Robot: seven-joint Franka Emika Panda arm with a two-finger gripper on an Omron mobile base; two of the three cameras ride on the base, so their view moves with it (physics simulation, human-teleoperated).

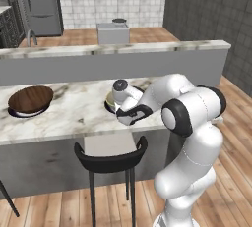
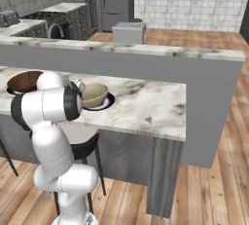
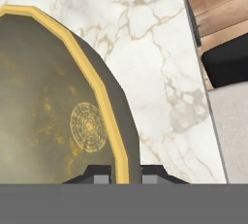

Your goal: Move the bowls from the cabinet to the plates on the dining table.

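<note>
The tan bowl (image 2: 94,94) sits on or just over a navy-rimmed plate (image 2: 107,102) on the dining table (image 2: 146,107). My gripper (image 3: 121,174) is shut on the bowl's yellow near rim, with one fingertip inside and one outside. In the left base view the hand (image 1: 120,107) covers most of the tan bowl (image 1: 110,100). The dark brown bowl (image 1: 30,98) rests on another plate (image 1: 17,113) at the table's left. Dark kitchen cabinets are in view in the background.
A black stool (image 1: 111,159) stands under the table's front edge just below the hand. The raised back ledge (image 1: 113,49) runs behind the bowls. The table's right end (image 2: 177,121) is bare marble. A grey box (image 1: 113,33) stands on the far floor.
</note>
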